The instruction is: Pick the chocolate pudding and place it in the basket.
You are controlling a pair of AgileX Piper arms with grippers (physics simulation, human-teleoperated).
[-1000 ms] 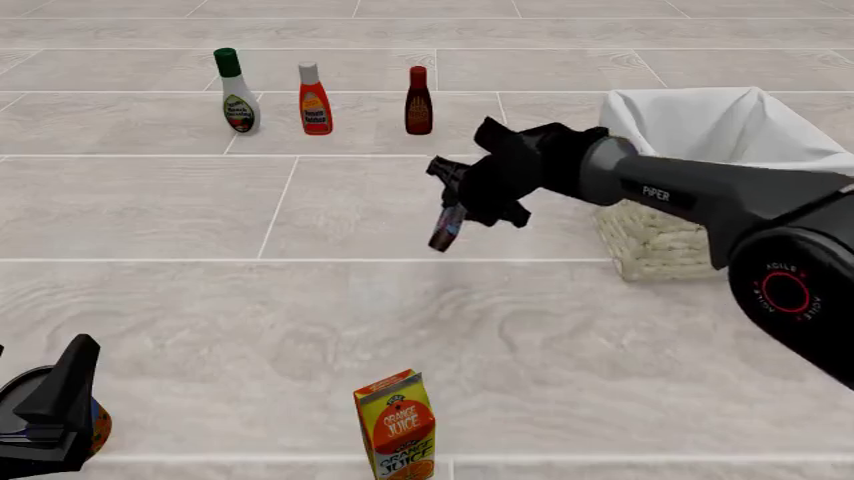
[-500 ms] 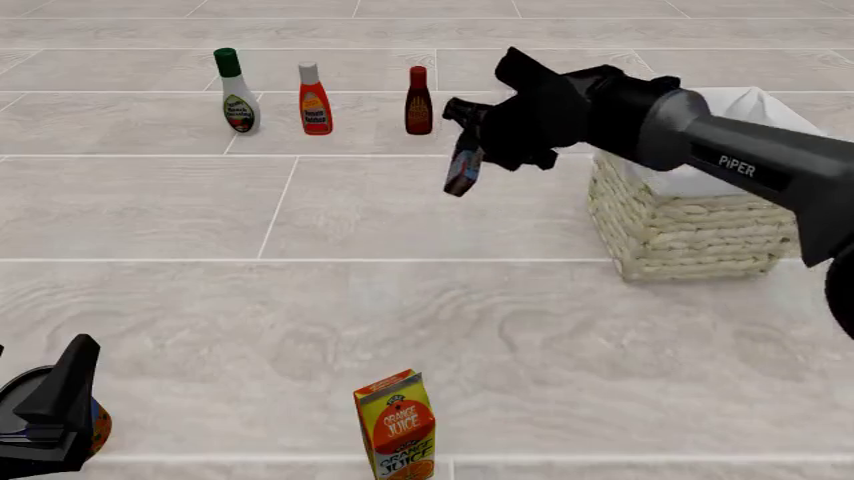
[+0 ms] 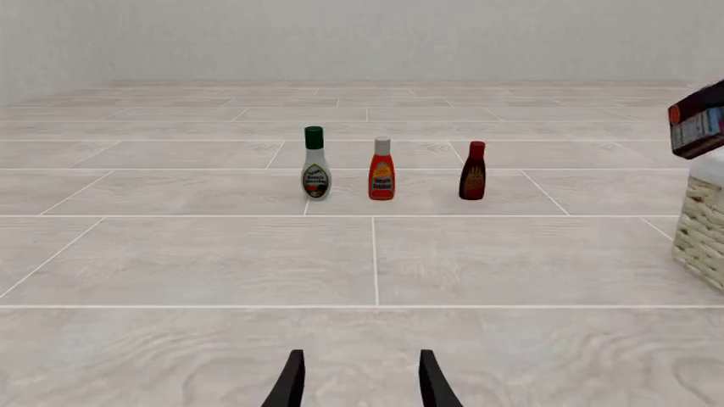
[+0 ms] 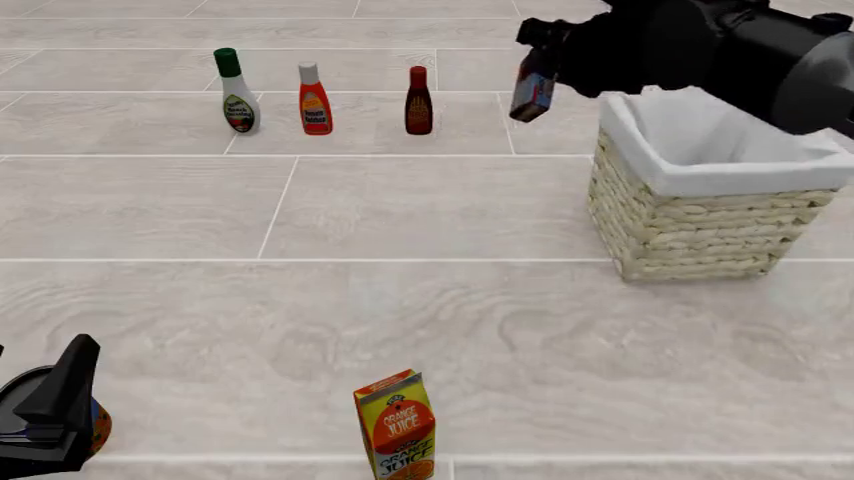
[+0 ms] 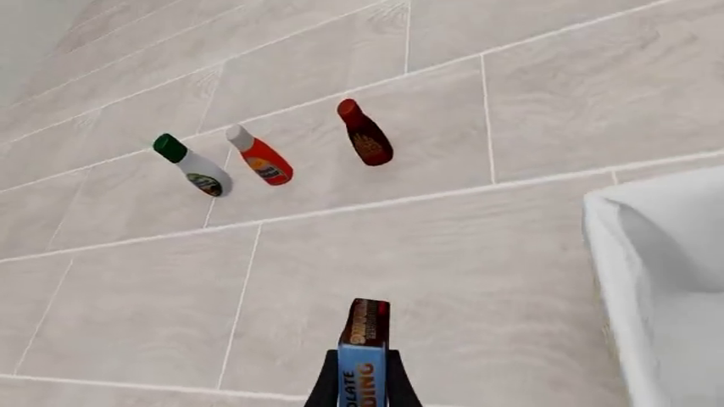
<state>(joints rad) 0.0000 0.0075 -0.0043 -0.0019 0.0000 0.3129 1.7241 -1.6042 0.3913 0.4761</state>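
- Front view: the chocolate pudding (image 4: 534, 91) is seen high in the upper right part of the frame, held up in the air by the right gripper (image 4: 550, 72).
- The small carton is pinched between the two fingers, so the right gripper is closed on it and is not wide.
- The basket (image 4: 694, 232) sits on the floor at the right of the frame, lower than the carton and to its right.
- The carton hangs just outside the basket's left side. It is not over the white cloth (image 4: 694, 178) yet.
- This gap is what the next move is judged to turn on: the carton must be carried to the right, over the rim, before it can be let go.
- The carton's long side is tilted, with its top leaning to the right.
- In the right wrist view the chocolate pudding (image 5: 364, 357) is seen sticking out ahead of the fingers, with the basket's white rim (image 5: 616, 280) off at the right edge of the frame.
- The left gripper (image 3: 359, 383) is seen in the left wrist view with its fingers apart and nothing between them.
- The left arm is at the bottom left of the front view, far from the basket, so the right arm is the nearer one.
- Three bottles (image 4: 311, 98) stand in a row at the upper left, and an orange juice carton (image 4: 395, 425) stands at the bottom middle.
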